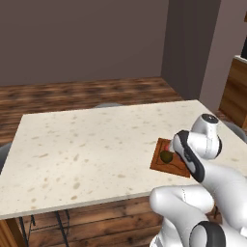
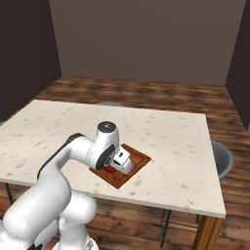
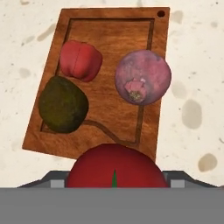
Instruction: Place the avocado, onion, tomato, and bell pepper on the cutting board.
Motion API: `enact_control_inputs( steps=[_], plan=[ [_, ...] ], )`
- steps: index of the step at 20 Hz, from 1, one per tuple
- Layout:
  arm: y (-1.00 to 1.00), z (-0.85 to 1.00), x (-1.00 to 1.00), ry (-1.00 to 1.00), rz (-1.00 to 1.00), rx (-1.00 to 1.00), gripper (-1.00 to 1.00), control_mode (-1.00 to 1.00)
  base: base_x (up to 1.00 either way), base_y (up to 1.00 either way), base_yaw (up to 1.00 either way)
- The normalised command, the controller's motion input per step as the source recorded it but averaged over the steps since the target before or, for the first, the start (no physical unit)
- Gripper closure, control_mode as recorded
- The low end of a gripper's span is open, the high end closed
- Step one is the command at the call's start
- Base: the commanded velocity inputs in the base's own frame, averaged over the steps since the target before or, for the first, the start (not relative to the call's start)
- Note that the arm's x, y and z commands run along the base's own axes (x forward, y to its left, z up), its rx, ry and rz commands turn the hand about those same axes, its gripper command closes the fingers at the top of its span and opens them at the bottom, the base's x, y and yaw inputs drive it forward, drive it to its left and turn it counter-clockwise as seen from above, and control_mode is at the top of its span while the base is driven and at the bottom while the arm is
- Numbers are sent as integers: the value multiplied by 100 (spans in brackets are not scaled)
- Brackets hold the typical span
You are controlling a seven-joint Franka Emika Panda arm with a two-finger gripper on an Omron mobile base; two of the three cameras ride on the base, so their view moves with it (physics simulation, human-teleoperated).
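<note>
A reddish-brown wooden cutting board [image 3: 109, 39] with visible grain lies on a speckled, stone-like matt tabletop [image 3: 197, 65], holding a dull, rough-skinned avocado [image 3: 62, 105], a mottled matt onion [image 3: 142, 77] and a smooth red bell pepper.

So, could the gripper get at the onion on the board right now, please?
Probably not yet: the gripper seems full with the tomato, though the onion lies uncovered on the cutting board.

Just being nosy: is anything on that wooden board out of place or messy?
Nothing stands out. The avocado, onion and a lobed red vegetable lie apart and whole on the cutting board. A rounder red one is held in the gripper over the board's near edge, close to the camera.
</note>
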Motion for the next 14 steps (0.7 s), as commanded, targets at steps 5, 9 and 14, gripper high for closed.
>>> enact_control_inputs(
  steps=[5, 9, 14],
  plan=[
    [0, -25, 23, 0, 0, 0, 100, -100, 0, 0, 0],
    [0, -24, 20, 0, 0, 0, 100, -100, 0, 0, 0],
    [0, -33, 15, 0, 0, 0, 100, -100, 0, 0, 0]
  ],
)
